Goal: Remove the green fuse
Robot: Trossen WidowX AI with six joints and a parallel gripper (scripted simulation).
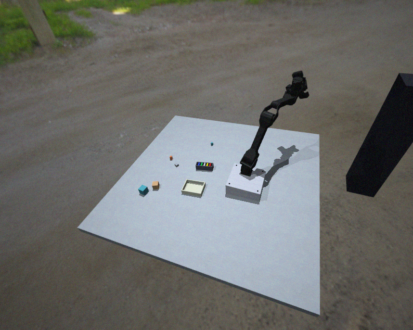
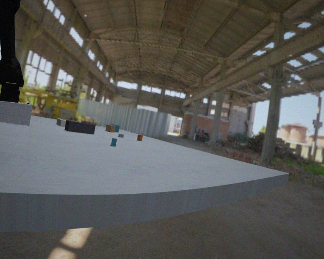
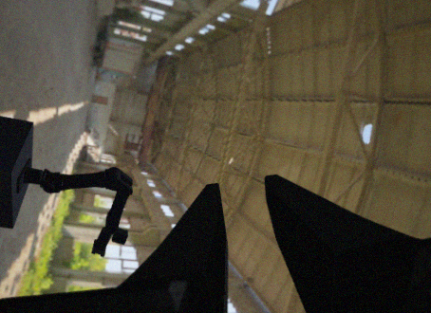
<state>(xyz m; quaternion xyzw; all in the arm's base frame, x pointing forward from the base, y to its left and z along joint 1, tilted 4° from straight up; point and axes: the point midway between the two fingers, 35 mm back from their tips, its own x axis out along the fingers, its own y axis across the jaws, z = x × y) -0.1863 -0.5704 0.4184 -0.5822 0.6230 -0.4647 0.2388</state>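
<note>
The green fuse (image 1: 201,164) stands in the dark fuse block (image 1: 204,168) (image 2: 79,127), in a row with blue, white, yellow and red fuses. In the exterior view only the side of the block shows, not the fuses. The shallow cream tray (image 1: 191,193) (image 2: 61,122) stands near the block, and no fuse shows in it. My gripper (image 3: 242,192) is open with a narrow gap between its fingertips and nothing between them. It is raised high above the white base box, far from block and tray. In the exterior view the gripper is out of view.
A teal cylinder (image 1: 212,144) (image 2: 113,142), an orange-red cylinder (image 1: 171,158) (image 2: 139,137), a small grey piece (image 1: 176,165) (image 2: 120,135), an orange cube (image 1: 155,185) and a teal cube (image 1: 143,190) lie around the block and tray. A tall dark pillar (image 1: 380,142) stands beyond the table's right edge.
</note>
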